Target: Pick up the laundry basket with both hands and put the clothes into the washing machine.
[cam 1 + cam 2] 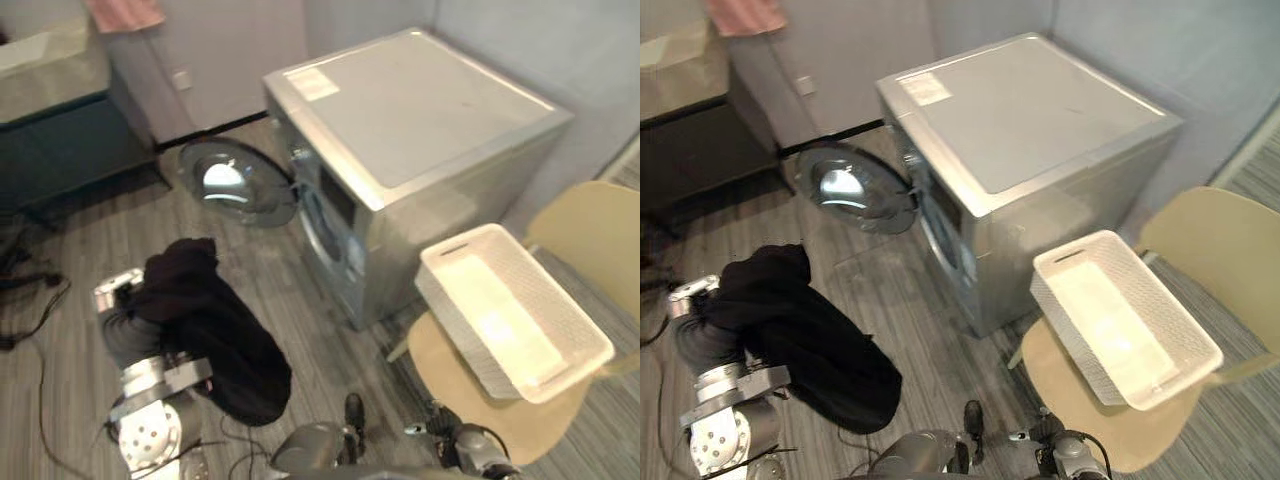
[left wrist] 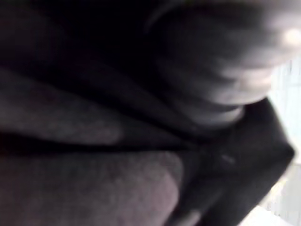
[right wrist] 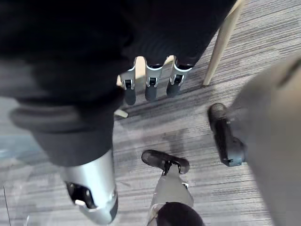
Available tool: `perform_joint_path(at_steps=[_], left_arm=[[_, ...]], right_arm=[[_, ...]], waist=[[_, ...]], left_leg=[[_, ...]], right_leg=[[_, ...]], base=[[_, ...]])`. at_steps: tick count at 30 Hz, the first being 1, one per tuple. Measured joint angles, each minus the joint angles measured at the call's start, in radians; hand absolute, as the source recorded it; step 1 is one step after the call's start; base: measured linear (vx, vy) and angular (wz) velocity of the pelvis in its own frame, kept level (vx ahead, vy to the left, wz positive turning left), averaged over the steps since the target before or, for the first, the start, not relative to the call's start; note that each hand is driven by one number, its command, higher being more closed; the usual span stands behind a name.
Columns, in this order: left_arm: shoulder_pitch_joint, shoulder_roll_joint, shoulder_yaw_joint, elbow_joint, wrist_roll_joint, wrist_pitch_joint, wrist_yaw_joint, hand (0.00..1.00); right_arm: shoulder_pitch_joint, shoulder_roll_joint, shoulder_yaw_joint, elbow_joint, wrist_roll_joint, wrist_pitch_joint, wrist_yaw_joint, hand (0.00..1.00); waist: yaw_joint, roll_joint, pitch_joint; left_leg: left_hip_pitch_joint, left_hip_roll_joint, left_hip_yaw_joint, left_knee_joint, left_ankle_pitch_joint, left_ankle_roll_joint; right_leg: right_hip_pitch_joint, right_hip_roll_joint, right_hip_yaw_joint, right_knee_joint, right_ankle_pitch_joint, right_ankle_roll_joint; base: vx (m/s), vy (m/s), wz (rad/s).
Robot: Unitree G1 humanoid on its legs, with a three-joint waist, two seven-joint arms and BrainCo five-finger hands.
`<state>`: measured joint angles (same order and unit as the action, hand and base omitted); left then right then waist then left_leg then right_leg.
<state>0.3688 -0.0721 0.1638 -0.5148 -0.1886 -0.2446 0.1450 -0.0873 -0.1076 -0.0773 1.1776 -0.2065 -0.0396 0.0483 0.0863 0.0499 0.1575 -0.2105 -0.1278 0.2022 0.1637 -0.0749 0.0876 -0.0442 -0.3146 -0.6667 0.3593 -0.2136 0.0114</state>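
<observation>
Hanging soft and floppy over left hand [image 1: 118,287] before washing machine [image 1: 420,110]: black garment [image 1: 225,350], likely light, best taken by bunched folds. Left grip closed on garment. Right hand [image 3: 149,84] relaxed open, empty.

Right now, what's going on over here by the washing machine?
A humanoid robot is dealing with laundry. A black garment is draped over its left hand, out in front of the silver washing machine, whose round door is swung open. The white laundry basket sits empty on a tan chair beside the machine. The right hand hangs open above the floor, holding nothing.
</observation>
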Motion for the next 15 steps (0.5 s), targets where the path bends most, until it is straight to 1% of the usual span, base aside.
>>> perform_joint_path(at_steps=[1,2,3,4,5,6,7,8,9,10,11,12,13,14,15], left_arm=[[0.004,-0.003,-0.029,0.021,-0.004,0.000,-0.006,1.00],[0.002,-0.002,-0.045,0.049,-0.008,0.004,-0.011,1.00],[0.020,-0.001,-0.071,0.073,-0.015,0.017,-0.015,1.00],[0.024,-0.001,-0.088,0.079,-0.015,0.023,-0.016,1.00],[0.034,-0.001,-0.113,0.081,-0.016,0.025,-0.027,1.00],[0.047,-0.001,-0.121,0.081,-0.018,0.024,-0.036,1.00],[0.058,-0.001,-0.124,0.081,-0.024,0.027,-0.037,1.00],[0.070,0.002,-0.126,0.080,-0.030,0.027,-0.037,1.00],[0.076,0.003,-0.130,0.080,-0.036,0.029,-0.039,1.00],[0.076,0.003,-0.132,0.080,-0.036,0.029,-0.041,1.00],[0.078,0.000,-0.138,0.078,-0.036,0.030,-0.046,1.00],[0.074,-0.003,-0.152,0.077,-0.036,0.033,-0.049,1.00],[0.069,-0.001,-0.161,0.076,-0.036,0.038,-0.050,1.00],[0.069,-0.001,-0.161,0.073,-0.036,0.041,-0.051,1.00],[0.061,0.005,-0.169,0.073,-0.037,0.043,-0.052,1.00]], right_arm=[[0.039,0.001,-0.001,-0.071,-0.007,-0.002,0.012,0.00],[0.043,-0.003,-0.006,-0.089,-0.004,-0.005,0.013,0.00],[0.067,-0.006,-0.005,-0.131,0.002,-0.009,0.013,0.00],[0.088,-0.004,-0.007,-0.152,0.003,-0.015,0.013,0.00],[0.120,0.010,-0.025,-0.184,0.004,-0.022,0.012,0.00],[0.138,0.022,-0.031,-0.193,0.013,-0.022,0.012,0.00],[0.146,0.031,-0.029,-0.195,0.013,-0.022,0.012,0.00],[0.153,0.047,-0.023,-0.200,0.015,-0.022,0.012,0.00],[0.159,0.072,-0.020,-0.221,0.022,-0.023,0.012,0.00],[0.161,0.081,-0.017,-0.223,0.024,-0.023,0.013,0.00],[0.154,0.089,-0.007,-0.225,0.031,-0.022,0.012,0.00],[0.151,0.090,0.002,-0.237,0.038,-0.023,0.011,0.00],[0.142,0.092,-0.002,-0.241,0.039,-0.022,0.012,0.00],[0.133,0.093,-0.006,-0.241,0.040,-0.021,0.011,0.00],[0.122,0.091,-0.003,-0.262,0.041,-0.021,0.007,0.00]], waist=[[-0.007,0.021,0.012],[-0.015,0.009,0.026],[-0.019,0.000,0.025],[-0.021,-0.004,0.023],[-0.016,-0.023,0.016],[-0.012,-0.032,0.011],[-0.010,-0.062,-0.008],[-0.001,-0.067,-0.014],[0.010,-0.086,-0.034],[0.013,-0.087,-0.038],[0.021,-0.077,-0.041],[0.037,-0.070,-0.049],[0.039,-0.072,-0.046],[0.037,-0.071,-0.046],[0.034,-0.072,-0.044]], left_leg=[[-0.009,0.083,-0.021,0.218,-0.115,0.035],[-0.004,0.050,-0.066,0.247,-0.117,0.034],[0.015,0.028,-0.111,0.236,-0.106,0.043],[0.014,0.019,-0.139,0.231,-0.100,0.042],[0.013,-0.006,-0.185,0.215,-0.088,0.025],[0.012,-0.029,-0.224,0.201,-0.076,0.016],[0.015,-0.045,-0.247,0.178,-0.062,0.011],[0.015,-0.056,-0.259,0.150,-0.052,0.006],[0.018,-0.060,-0.262,0.124,-0.048,0.000],[0.016,-0.059,-0.264,0.120,-0.045,-0.004],[0.002,-0.054,-0.274,0.124,-0.032,-0.017],[-0.022,-0.054,-0.282,0.134,-0.026,-0.026],[-0.039,-0.036,-0.246,0.139,-0.059,-0.036],[-0.046,0.019,-0.133,0.164,-0.115,-0.057],[-0.069,0.154,0.094,0.241,-0.131,-0.024]], right_leg=[[-0.025,0.045,0.125,0.106,-0.032,0.014],[-0.020,0.036,0.182,0.133,-0.051,0.039],[-0.012,0.061,0.226,0.149,-0.059,0.048],[-0.013,0.075,0.245,0.154,-0.060,0.049],[-0.024,0.098,0.276,0.163,-0.067,0.061],[-0.032,0.112,0.294,0.162,-0.072,0.068],[-0.031,0.127,0.306,0.153,-0.072,0.067],[-0.026,0.134,0.302,0.123,-0.070,0.063],[-0.009,0.138,0.275,0.061,-0.070,0.055],[0.000,0.142,0.259,0.033,-0.069,0.053],[0.006,0.153,0.228,-0.001,-0.057,0.037],[0.010,0.161,0.210,-0.024,-0.043,0.032],[0.017,0.153,0.189,-0.045,-0.015,0.033],[0.024,0.156,0.175,-0.063,0.004,0.031],[0.041,0.160,0.161,-0.073,0.016,0.025]], base=[[-0.04,-0.016,1.64],[-0.02,-0.053,1.31],[0.00,-0.003,1.11],[0.03,-0.022,1.39],[0.03,-0.044,1.32],[0.04,-0.081,1.42],[0.03,-0.082,1.09],[0.02,-0.096,1.00],[0.04,-0.110,0.73],[0.07,-0.127,0.70],[0.09,-0.109,0.54],[0.06,-0.073,0.53],[0.04,-0.046,0.34],[0.03,-0.086,0.30],[0.06,-0.108,0.17]])
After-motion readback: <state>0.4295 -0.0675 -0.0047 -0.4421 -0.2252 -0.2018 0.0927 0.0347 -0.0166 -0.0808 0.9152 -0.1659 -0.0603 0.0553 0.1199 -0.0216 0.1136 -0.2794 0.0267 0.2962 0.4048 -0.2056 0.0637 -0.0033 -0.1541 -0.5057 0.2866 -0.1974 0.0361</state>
